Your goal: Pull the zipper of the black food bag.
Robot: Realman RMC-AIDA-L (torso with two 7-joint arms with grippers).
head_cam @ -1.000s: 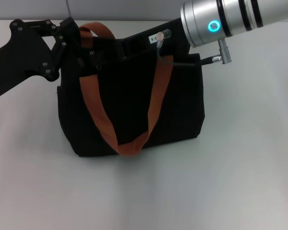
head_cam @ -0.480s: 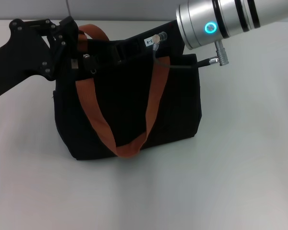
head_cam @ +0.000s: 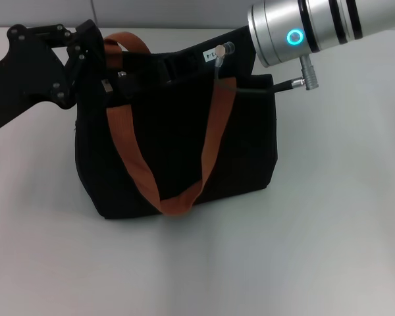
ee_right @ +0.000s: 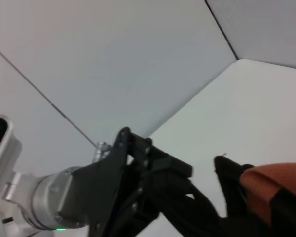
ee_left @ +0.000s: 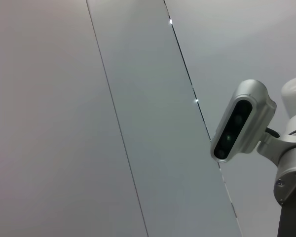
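The black food bag (head_cam: 178, 155) stands upright in the middle of the white table, one rust-orange handle (head_cam: 214, 131) hanging down its front. A small silver piece (head_cam: 107, 84), likely the zipper pull, shows at the rim's left end. My left gripper (head_cam: 97, 60) is at that left end of the rim, touching the bag beside the handle. My right gripper (head_cam: 174, 66) reaches across the top of the bag from the right, its tip hidden against the black fabric. The right wrist view shows the left gripper (ee_right: 153, 177) and an orange handle (ee_right: 269, 190).
The white table (head_cam: 342, 217) spreads around the bag on all sides. The right arm's silver wrist (head_cam: 303, 29) hangs over the bag's right end. The left wrist view shows only a wall and my right arm's wrist with its camera (ee_left: 241, 121).
The bag's left end has slid a little to the left with my left gripper. The right arm swung slightly left, then back right.
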